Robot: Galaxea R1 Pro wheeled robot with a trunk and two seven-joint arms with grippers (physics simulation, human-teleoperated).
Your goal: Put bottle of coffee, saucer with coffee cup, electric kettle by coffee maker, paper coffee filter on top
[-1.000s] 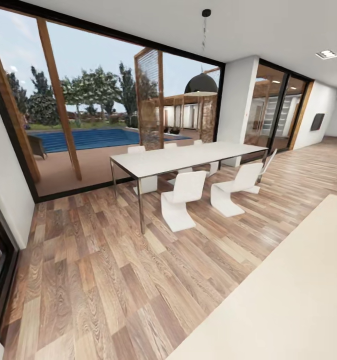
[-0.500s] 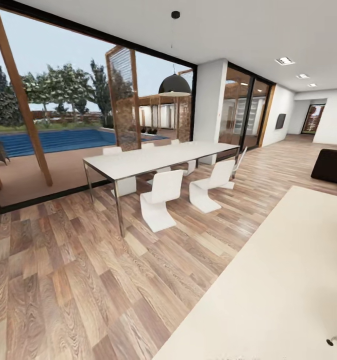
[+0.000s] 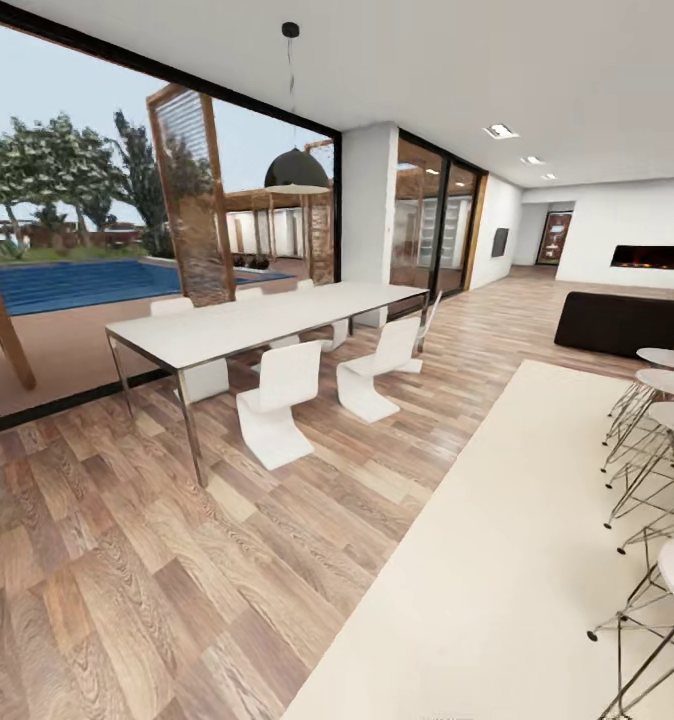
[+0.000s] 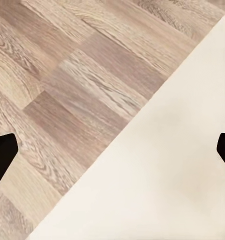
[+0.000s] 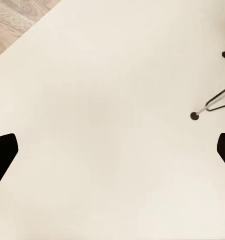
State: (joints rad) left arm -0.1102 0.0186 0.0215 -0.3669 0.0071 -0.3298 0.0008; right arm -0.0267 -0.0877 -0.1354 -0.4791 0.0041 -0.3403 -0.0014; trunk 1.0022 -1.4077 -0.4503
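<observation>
Both wrist cameras look straight down at the floor. The left gripper (image 4: 112, 152) hangs over the line where the wood plank floor (image 4: 67, 75) meets a cream rug (image 4: 167, 175); its two black fingertips (image 4: 1, 155) sit at opposite sides of the picture with a wide gap and nothing between them, so the jaws stand open. The right gripper (image 5: 112, 152) hangs over the rug (image 5: 102, 110), with a corner of wood floor showing and the thin metal feet of a stool (image 5: 212, 102) near one fingertip; its black fingertips (image 5: 2, 152) are likewise spread far apart with nothing held, jaws open.

The head view takes in an open dining and living room. A long white dining table (image 3: 257, 320) on slim metal legs stands on the wood floor (image 3: 127, 560), with white chairs (image 3: 274, 400) along both sides and a black dome pendant lamp (image 3: 297, 172) above it. Behind is a glass wall giving onto a pool (image 3: 67, 285) and trees. The cream rug (image 3: 497, 560) runs along the right, where white stools on wire frames (image 3: 657, 420) stand in a row. Farther back are a dark sofa (image 3: 622, 322) and a wall fireplace (image 3: 655, 257). The coffee things lie outside these views.
</observation>
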